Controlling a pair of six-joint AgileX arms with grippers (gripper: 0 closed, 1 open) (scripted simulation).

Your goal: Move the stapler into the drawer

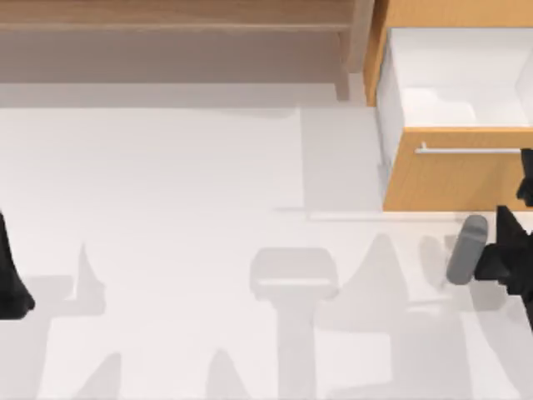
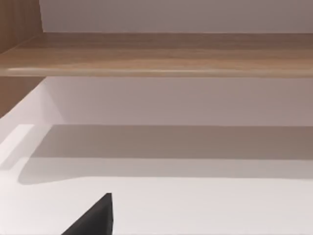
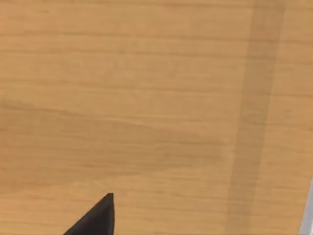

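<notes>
at the table's [image 1: 166,208] far right corner the drawer [image 1: 454,179] stands pulled open, its white inside bare. just in front of it the grey stapler [image 1: 466,248] lies, long axis running roughly toward the drawer. right gripper [image 1: 500,254] touches its right side; whether it grips i cannot tell. left gripper [image 1: 10,279] sits parked far left.

Bright and even all over. Soft grey shadows on the white table [image 1: 166,167], biggest at 6 o'clock in the top view. Another wide shadow under the wooden shelf [image 2: 161,54] in the left wrist view. A faint darker band on the drawer [image 3: 122,98] front. No glare. A bit soft, no bending at edges.
</notes>
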